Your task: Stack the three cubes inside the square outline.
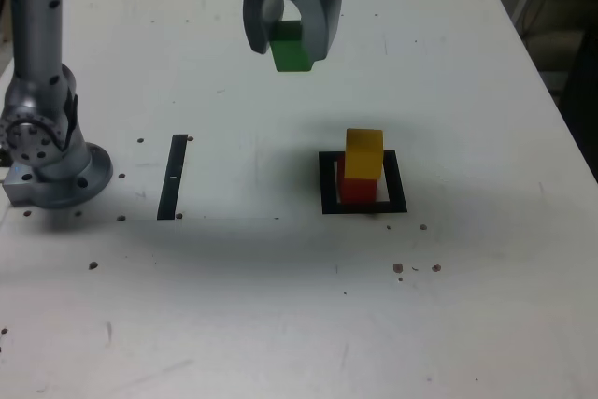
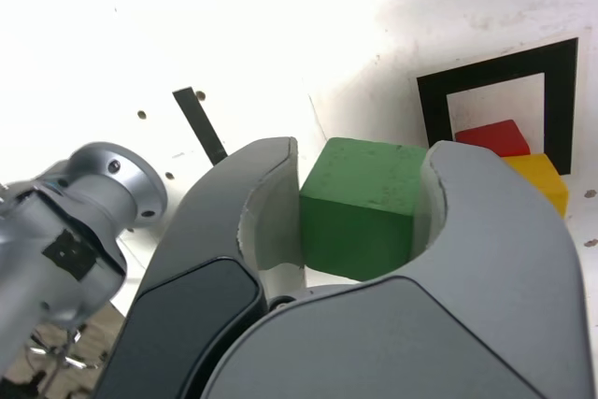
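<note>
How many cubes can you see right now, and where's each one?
3. The green cube is held in the pincer, above the table. The yellow cube sits on the red cube inside the square outline.

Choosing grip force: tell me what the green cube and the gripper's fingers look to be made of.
Green cube: probably painted wood or dense foam; matte green faces with faint scuffs, crisp edges, no gloss. It cannot be settled from looks. Fingers: likely moulded plastic or painted metal; smooth grey curved shells with a soft sheen, clamped on the cube's two sides.
</note>
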`<state>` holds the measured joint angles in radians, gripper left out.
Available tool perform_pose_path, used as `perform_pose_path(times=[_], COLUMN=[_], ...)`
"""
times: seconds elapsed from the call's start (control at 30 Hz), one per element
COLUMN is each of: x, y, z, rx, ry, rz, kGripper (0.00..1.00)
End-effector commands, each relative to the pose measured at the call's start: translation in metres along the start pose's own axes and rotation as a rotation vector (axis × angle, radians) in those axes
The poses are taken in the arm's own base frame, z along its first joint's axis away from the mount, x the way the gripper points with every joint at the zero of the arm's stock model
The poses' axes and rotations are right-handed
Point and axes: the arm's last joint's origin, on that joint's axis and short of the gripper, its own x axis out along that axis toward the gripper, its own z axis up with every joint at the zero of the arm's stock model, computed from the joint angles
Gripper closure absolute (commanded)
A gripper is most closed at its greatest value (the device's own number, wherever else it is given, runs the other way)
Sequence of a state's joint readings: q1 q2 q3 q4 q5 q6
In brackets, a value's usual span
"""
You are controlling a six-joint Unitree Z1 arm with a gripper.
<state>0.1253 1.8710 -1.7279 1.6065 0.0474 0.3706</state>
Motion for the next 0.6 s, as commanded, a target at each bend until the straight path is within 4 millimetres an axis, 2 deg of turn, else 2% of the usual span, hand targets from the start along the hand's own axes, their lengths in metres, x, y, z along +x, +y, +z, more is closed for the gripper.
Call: perform_pose_path(times=[0.0, 0.57], x=[0.000, 0.011], y=[-0.009, -0.050], z=[0.008, 0.062], rx=[-0.005, -0.059], ry=[0.010, 0.034], rz=[-0.006, 0.023], kGripper=[0.67, 0.67])
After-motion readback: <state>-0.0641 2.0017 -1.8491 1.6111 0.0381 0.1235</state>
